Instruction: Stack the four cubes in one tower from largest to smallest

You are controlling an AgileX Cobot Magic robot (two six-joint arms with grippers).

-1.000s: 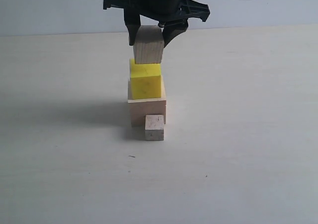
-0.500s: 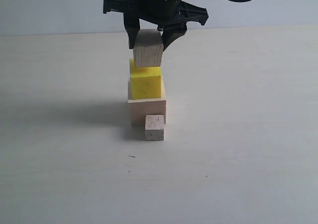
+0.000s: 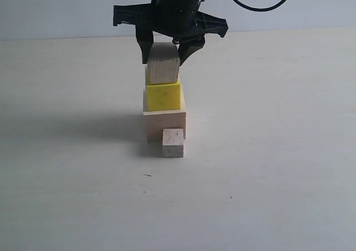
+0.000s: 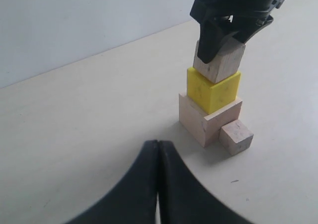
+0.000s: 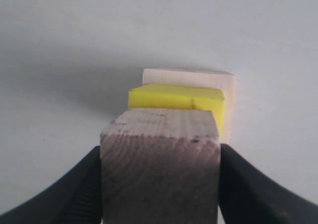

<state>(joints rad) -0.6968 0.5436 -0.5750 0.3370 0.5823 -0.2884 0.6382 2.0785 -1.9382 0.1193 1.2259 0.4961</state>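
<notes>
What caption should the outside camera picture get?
Right pincer holds medium wood cube atop yellow cube; tiny cube sits on table.

I've got the large pale wood cube (image 3: 164, 124) at the base, the yellow cube (image 3: 163, 97) upright on it and the medium wood cube (image 3: 162, 67) touching the yellow's top. The tiny wood cube (image 3: 173, 142) sits low, just in front of the large one.

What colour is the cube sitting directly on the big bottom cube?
The cube is bright yellow, which shows best in the exterior view.
</notes>
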